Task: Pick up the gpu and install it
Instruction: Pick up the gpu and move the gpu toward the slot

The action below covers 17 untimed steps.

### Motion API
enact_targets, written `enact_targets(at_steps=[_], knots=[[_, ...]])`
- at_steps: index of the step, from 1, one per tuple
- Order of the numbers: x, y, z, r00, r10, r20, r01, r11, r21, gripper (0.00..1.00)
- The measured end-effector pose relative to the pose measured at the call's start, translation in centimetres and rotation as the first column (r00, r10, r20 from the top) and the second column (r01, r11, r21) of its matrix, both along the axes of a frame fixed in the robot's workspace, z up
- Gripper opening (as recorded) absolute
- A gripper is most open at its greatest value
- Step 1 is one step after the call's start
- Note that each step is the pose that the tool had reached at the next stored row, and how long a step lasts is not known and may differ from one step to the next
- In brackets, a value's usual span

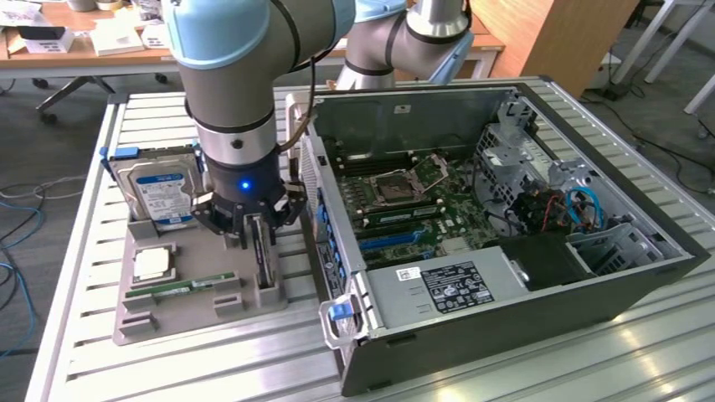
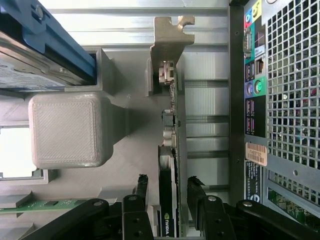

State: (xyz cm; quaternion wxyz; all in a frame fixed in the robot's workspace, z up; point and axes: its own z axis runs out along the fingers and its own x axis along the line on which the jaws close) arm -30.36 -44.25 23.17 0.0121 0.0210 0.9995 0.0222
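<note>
Wrist view: gpu (image 2: 172, 150) stands on edge in the grey holder (image 2: 125, 165) on the desk (image 2: 210, 105), beside the case (image 2: 290, 100). Gripper (image 2: 169, 182) straddles it, fingers narrowly parted with a gap each side. Judged light, stiff, fragile; best pinched on its flat faces, clear of components.

Gripper (image 2: 167, 183) straddles the gpu (image 2: 172, 125), which stands on edge in a slot of the gray plastic tray (image 2: 131, 165). One black finger (image 2: 142, 189) sits each side, jaws apart w/ a thin gap to the card. A silver bracket (image 2: 167, 35) is at the card's far end from the gripper. Just beside the gpu on one side is the computer case (image 2: 292, 100), w/ rear ports, mesh and a tan sticker (image 2: 256, 152). On the other side are a blocky gray post (image 2: 67, 130), a hard drive (image 2: 25, 70) w/ blue rail (image 2: 57, 37), and a green memory stick (image 2: 45, 205) near the gripper. Ribbed metal table (image 2: 125, 22) lies beyond the bracket.
</note>
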Motion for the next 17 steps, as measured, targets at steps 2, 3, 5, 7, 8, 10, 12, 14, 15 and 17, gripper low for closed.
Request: enact_targets(at_steps=[2, 3, 5, 7, 8, 10, 12, 14, 15, 17], knots=[[0.0, 0.0, 0.0, 1.0, 0.0, 0.0, 0.0, 1.0, -0.0001, 0.45], [0.01, 0.0, 0.0, 1.0, 0.0, 0.0, 0.0, 1.0, 0.0, 0.45], [0.02, 0.01, -0.11, 1.0, 0.0, 0.0002, 0.0, 1.0, 0.0002, 0.45], [0.01, 0.0, -0.15, 1.0, 0.0, -0.0001, 0.0, 1.0, -0.0001, 0.45], [0.01, 0.0, -0.15, 1.0, 0.0, -0.0001, 0.0, 1.0, -0.0001, 0.45], [0.01, 0.0, -0.15, 1.0, 0.0, 0.0, 0.0, 1.0, 0.0, 0.45], [0.02, 0.03, -0.17, 1.0, 0.0, 0.0003, 0.0, 1.0, 0.0002, 0.45], [0.01, 0.14, -0.16, 1.0, 0.0, 0.0001, 0.0, 1.0, 0.0, 0.45], [0.01, 0.21, -0.16, 1.0, 0.0, 0.0001, 0.0, 1.0, 0.0, 0.45], [0.01, 0.28, -0.16, 1.0, 0.0, 0.0001, 0.0, 1.0, 0.0001, 0.45]])
